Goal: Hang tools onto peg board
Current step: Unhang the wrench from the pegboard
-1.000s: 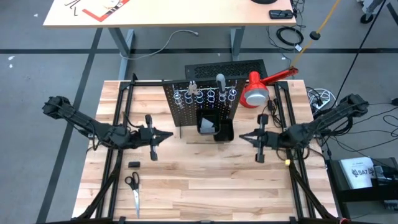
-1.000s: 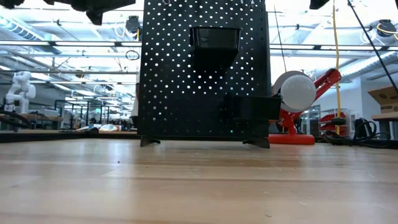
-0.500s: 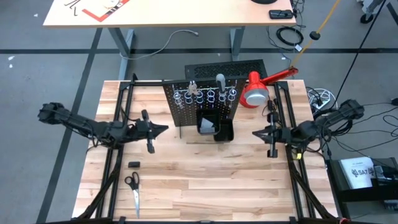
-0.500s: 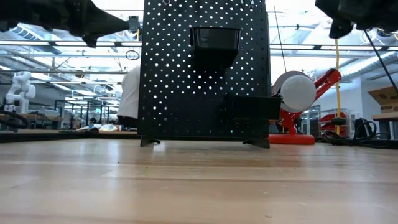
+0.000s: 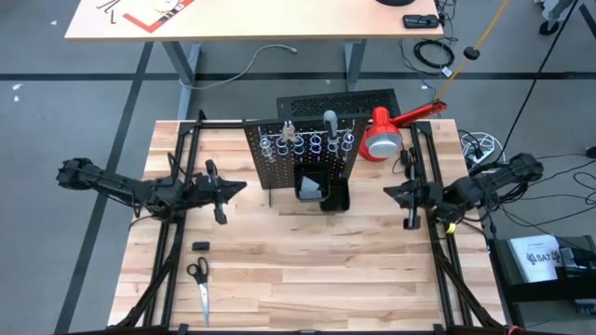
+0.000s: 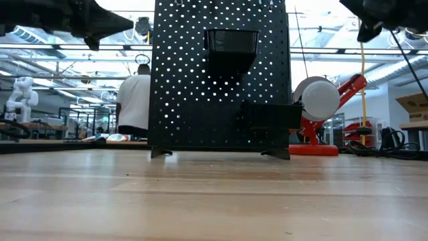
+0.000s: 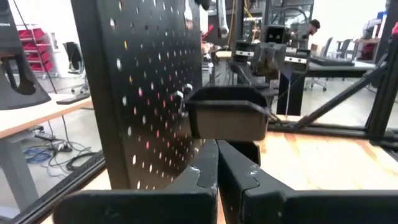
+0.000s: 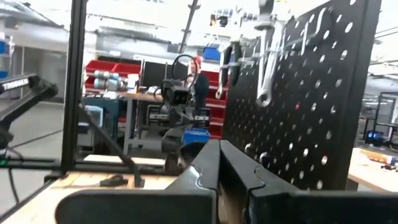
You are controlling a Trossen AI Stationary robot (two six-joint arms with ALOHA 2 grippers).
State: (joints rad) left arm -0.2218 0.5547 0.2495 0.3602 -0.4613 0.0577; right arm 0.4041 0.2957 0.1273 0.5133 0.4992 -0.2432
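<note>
The black peg board (image 5: 303, 158) stands upright at the table's middle. Its row of silver rings (image 5: 307, 142) carries hung tools, among them a grey-handled one (image 5: 330, 121). The black bin (image 5: 321, 193) hangs on the board's near face. In the right wrist view a silver wrench (image 8: 267, 59) and a dark-handled tool (image 8: 231, 62) hang from the board (image 8: 311, 93). My left gripper (image 5: 244, 187) is shut and empty, left of the board. My right gripper (image 5: 387, 193) is shut and empty, right of it. The left wrist view shows the board (image 7: 143, 93) and bin (image 7: 227, 118).
Scissors (image 5: 198, 279) and a small black piece (image 5: 200, 246) lie on the table's near left. A red lamp (image 5: 382, 135) stands right of the board, and a flat black slotted panel (image 5: 335, 100) lies behind it. A person (image 6: 135, 100) stands in the room beyond.
My left gripper has drawn back from the peg board toward the table's left edge and a little toward the far edge. My right gripper has drawn back toward the right edge. Both stay shut. A person has walked into view behind the board.
</note>
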